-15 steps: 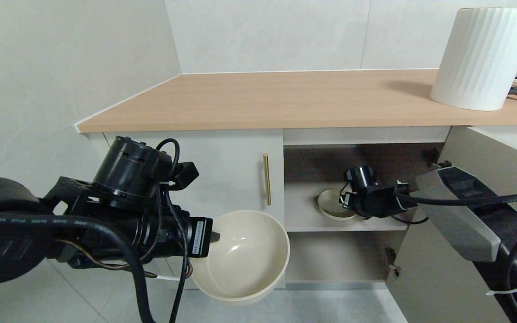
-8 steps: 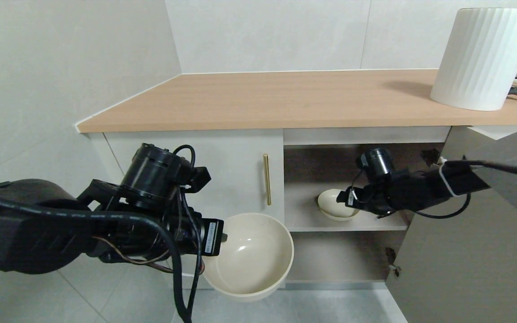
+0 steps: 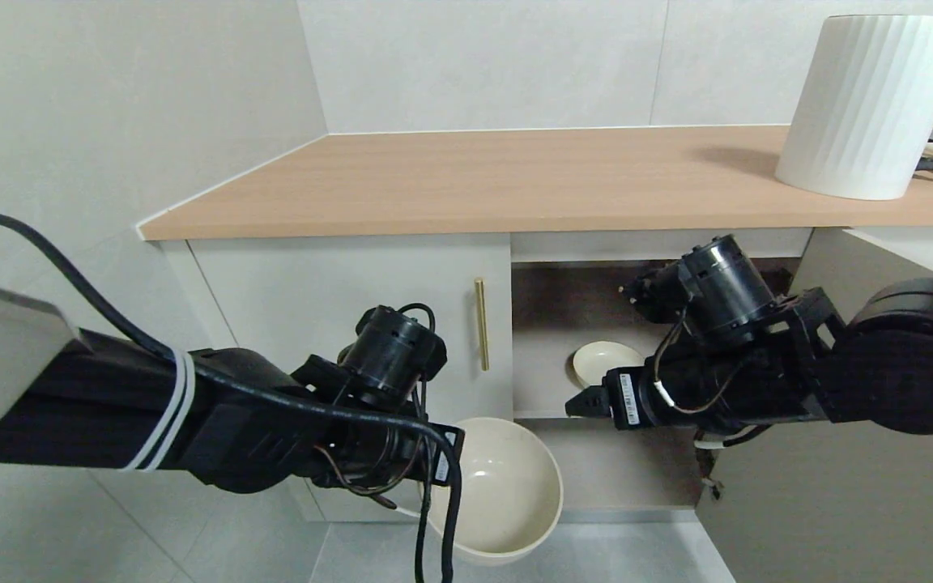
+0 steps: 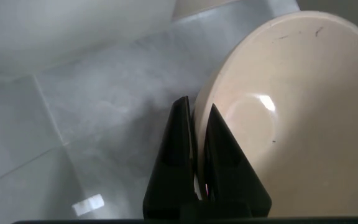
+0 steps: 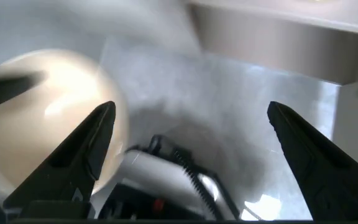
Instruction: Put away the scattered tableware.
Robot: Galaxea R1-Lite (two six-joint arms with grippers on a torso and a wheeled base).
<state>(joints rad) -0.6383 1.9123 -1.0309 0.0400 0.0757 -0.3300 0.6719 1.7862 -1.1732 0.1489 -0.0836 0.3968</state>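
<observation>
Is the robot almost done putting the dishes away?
Looks partly done: one small dish sits on the cabinet shelf. In hand: the left end effector pinches the big bowl by its rim, in front of the open cabinet. Left: shelving that bowl. The right end effector is open, empty.

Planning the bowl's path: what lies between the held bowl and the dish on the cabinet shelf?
In the head view, the open right gripper hangs between bowl and dish, in front of the shelf.
</observation>
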